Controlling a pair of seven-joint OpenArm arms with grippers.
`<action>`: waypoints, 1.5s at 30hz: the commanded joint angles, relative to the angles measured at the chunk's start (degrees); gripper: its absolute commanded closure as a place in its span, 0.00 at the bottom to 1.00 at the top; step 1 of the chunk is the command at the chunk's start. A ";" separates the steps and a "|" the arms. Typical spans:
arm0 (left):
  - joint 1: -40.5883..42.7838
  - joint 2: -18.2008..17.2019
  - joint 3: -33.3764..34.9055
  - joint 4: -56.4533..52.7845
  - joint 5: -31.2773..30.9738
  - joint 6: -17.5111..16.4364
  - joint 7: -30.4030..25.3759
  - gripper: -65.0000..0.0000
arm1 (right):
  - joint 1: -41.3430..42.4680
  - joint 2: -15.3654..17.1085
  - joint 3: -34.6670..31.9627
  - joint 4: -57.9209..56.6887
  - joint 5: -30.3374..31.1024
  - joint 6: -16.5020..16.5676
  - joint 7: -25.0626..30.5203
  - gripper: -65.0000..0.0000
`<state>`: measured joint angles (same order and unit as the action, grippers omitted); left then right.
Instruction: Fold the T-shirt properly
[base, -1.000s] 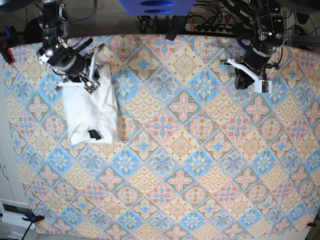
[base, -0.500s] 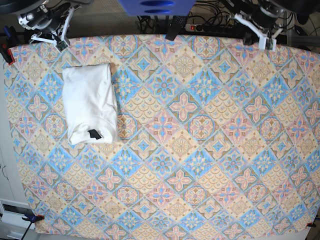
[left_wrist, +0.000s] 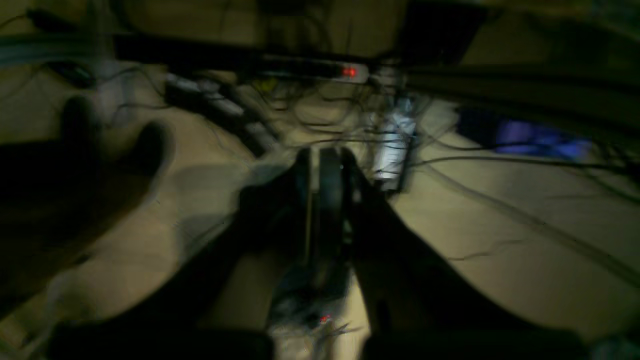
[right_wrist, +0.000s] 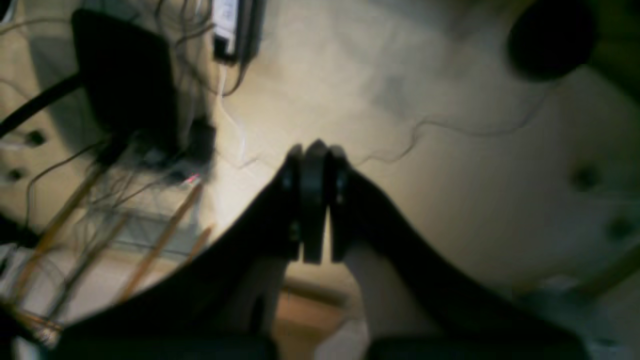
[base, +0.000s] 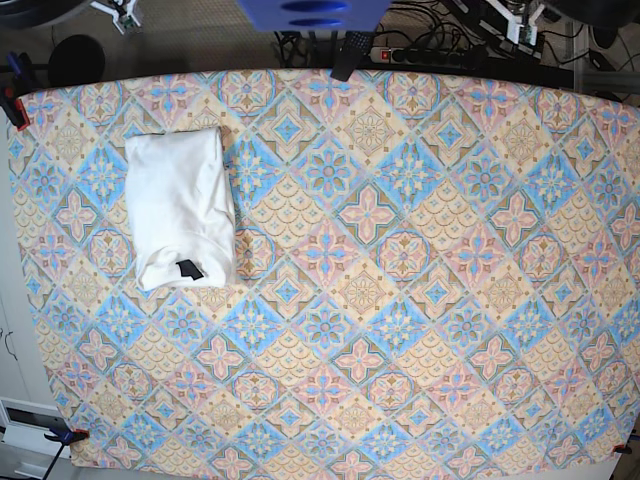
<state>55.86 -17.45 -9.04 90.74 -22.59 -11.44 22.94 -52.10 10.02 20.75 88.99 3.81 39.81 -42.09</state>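
Overhead view of a tabletop (base: 400, 300) covered in a patterned cloth of blue, pink and orange diamonds. The T-shirt (base: 180, 205) lies at the upper left of the frame as a compact white rectangle, print hidden inside, with its small black neck label (base: 188, 268) showing near the lower edge. Its sides look fairly even, though the lower edge is slightly rounded and uneven.

Neither arm is over the cloth. In the overhead view only slivers of them show at the top corners. In the left wrist view, dim and blurred, the left tool (left_wrist: 324, 172) has its fingers pressed together on nothing, pointing at a floor with cables and a power strip (left_wrist: 310, 70). In the right wrist view the right tool (right_wrist: 314, 165) is likewise pinched together and empty, above a pale floor with loose wires.

The fold appears finished. The main risk from here is an arm sweeping low across the upper left of the tabletop, catching the bundle and undoing the layers. The soft lower edge could also slump open if nudged.
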 joint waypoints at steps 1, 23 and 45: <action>0.45 -0.35 0.82 -1.55 0.22 -0.03 -1.36 0.98 | -0.70 0.48 0.39 -2.09 0.45 0.19 1.51 1.00; -18.19 3.43 15.85 -42.26 10.50 0.50 -17.36 0.98 | 16.62 0.48 -2.69 -48.16 0.27 0.19 24.72 1.00; -40.60 10.11 17.70 -67.22 10.85 0.50 -17.44 0.97 | 34.29 -6.29 -3.21 -76.64 0.27 -14.10 47.40 1.00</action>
<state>15.00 -6.94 8.56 23.38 -11.68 -11.11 5.74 -17.63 2.04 17.50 12.03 3.49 25.58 4.36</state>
